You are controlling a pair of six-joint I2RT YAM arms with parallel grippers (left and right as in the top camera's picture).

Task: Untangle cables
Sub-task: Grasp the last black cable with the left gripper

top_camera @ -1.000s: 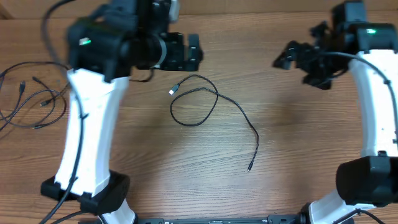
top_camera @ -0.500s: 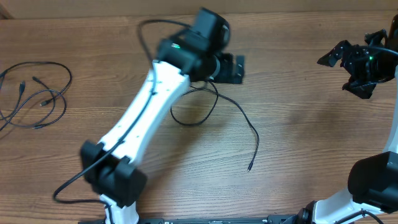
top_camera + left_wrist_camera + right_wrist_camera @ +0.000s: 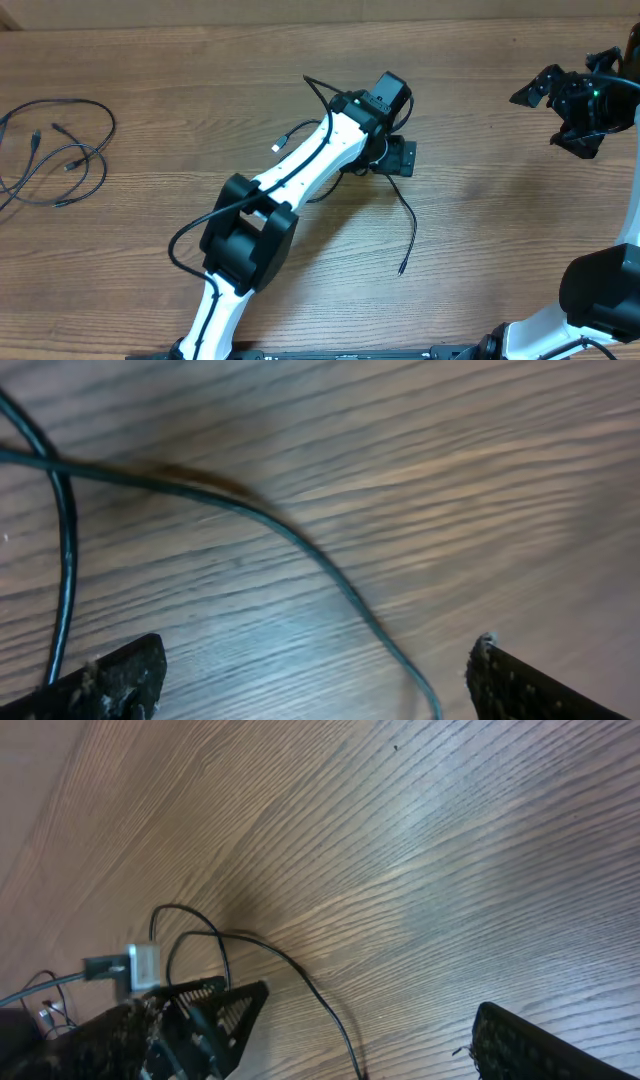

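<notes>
Far left edge of the surface [image 3: 500, 240]: loose cable bundle [image 3: 70, 150], several thin black strands in overlapping loops, small plugs inside the loops. It sat well apart from both claws.

Centre: single cable [image 3: 411, 222], thin and black, partly hidden under the white left arm [image 3: 300, 175]. Its white plug [image 3: 279, 146] lay just left of the arm, tip pointing down-left. The strand came out from under the left claw [image 3: 400, 158], ran down-right, then dropped almost straight to a dark plug end at the bottom. Long axis overall: upper left to lower right. Its loop was mostly covered by the arm.

Left claw sat directly over the middle of the single cable. In the left wrist view the left claw [image 3: 318, 660] was spread wide, fingers [image 3: 110, 680] at the bottom corners, gripping nothing. The single cable [image 3: 290, 545] lay on the surface between the fingers, curving from upper left to bottom centre, with a second strand going down along the left edge. Contact between fingers and cable: cannot tell.

Far right: right claw [image 3: 560, 95] near the top right edge, well apart from both cables. In the right wrist view the right claw [image 3: 370, 1020] was wide open, gripping nothing. That view showed the single cable [image 3: 290, 965] and its white plug [image 3: 140, 963] at lower left.
</notes>
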